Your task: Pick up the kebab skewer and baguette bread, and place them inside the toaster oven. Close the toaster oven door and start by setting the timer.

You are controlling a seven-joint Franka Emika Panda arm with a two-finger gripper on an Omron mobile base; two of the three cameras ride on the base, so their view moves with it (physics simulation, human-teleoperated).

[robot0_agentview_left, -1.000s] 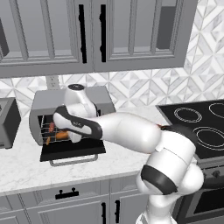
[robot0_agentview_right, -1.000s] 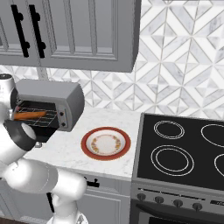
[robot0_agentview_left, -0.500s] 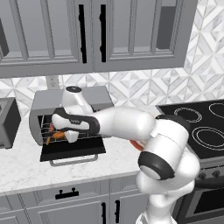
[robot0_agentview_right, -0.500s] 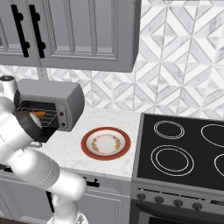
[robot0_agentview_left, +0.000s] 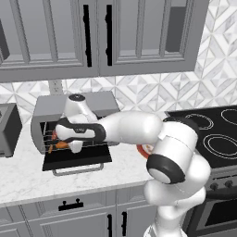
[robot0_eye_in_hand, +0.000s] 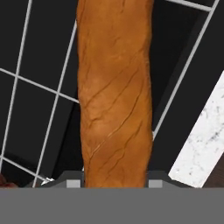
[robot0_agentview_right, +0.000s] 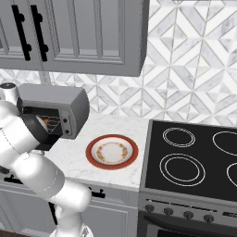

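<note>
Fingers [robot0_eye_in_hand: 114, 181] were clamped on the baguette [robot0_eye_in_hand: 114, 92], which ran straight up the hand view between them, over the wire rack [robot0_eye_in_hand: 39, 87] with a strip of marble worktop [robot0_eye_in_hand: 202, 140] at right. In the left base view the hand reached into the open oven [robot0_agentview_left: 46, 109], door [robot0_agentview_left: 76, 159] dropped flat, baguette end [robot0_agentview_left: 59, 146] just above the rack, something reddish beside it, maybe the skewer, too small to tell. Further right, an empty plate [robot0_agentview_right: 112, 152] sat by the stove [robot0_agentview_right: 194, 157].
</note>
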